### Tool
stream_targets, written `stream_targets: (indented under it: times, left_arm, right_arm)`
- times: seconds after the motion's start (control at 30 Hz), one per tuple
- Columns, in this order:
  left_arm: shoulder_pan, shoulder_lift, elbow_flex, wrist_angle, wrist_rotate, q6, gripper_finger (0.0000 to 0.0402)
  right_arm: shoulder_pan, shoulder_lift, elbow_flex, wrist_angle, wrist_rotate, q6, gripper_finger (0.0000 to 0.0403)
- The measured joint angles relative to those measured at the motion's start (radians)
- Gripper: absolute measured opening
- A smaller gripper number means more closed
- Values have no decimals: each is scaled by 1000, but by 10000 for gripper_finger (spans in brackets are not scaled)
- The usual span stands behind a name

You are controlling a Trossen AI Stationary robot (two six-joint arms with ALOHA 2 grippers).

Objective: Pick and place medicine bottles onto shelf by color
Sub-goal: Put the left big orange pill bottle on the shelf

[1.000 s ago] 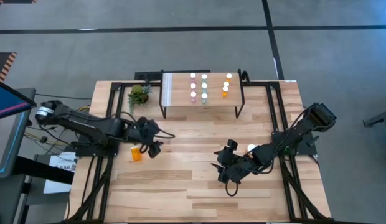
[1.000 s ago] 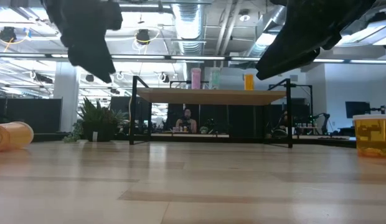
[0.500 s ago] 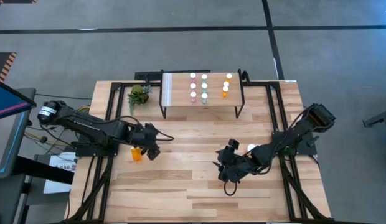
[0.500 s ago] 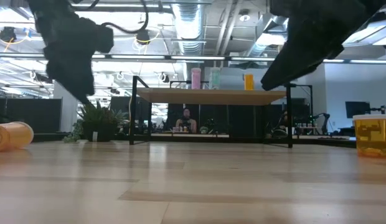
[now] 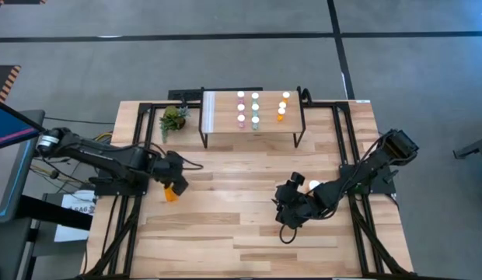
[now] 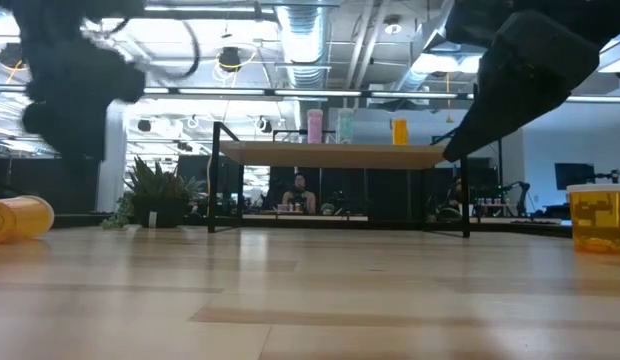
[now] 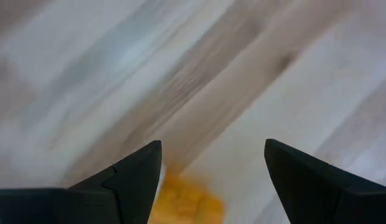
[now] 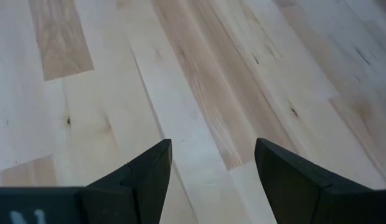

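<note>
On the shelf (image 5: 218, 117) stand small white-capped bottles in rows: pink (image 5: 241, 107), teal (image 5: 255, 108) and orange (image 5: 283, 106). A larger orange bottle (image 5: 172, 193) lies on its side on the table at the left; it also shows in the low view (image 6: 20, 218). My left gripper (image 5: 177, 182) hovers open just above it, and the bottle shows between the fingers in the left wrist view (image 7: 183, 199). A second large orange bottle (image 6: 597, 218) stands upright at the right, its white cap (image 5: 313, 185) beside my right arm. My right gripper (image 5: 288, 216) is open over bare table.
A small green plant (image 5: 173, 118) stands left of the shelf. The shelf's black legs (image 6: 218, 180) reach the tabletop at the far side. Bare wooden table (image 5: 233, 225) lies between the two arms and toward the near edge. A person sits in the room far behind the shelf.
My left gripper has gone toward the table's left edge and down, ending over the lying orange bottle. My right gripper has shifted a little toward the table's right edge, toward the upright orange bottle. No bottle has moved.
</note>
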Motion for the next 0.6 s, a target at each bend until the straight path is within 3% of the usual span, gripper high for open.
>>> stream_targets:
  times: [0.23,0.6]
  left_arm:
    - [44,-144,-131,-49,125,-287,270]
    - [44,-179,-130,-84,114,-439,270]
  right_arm:
    - [0,0,0,0,0,0,254]
    - [0,0,0,0,0,-11,254]
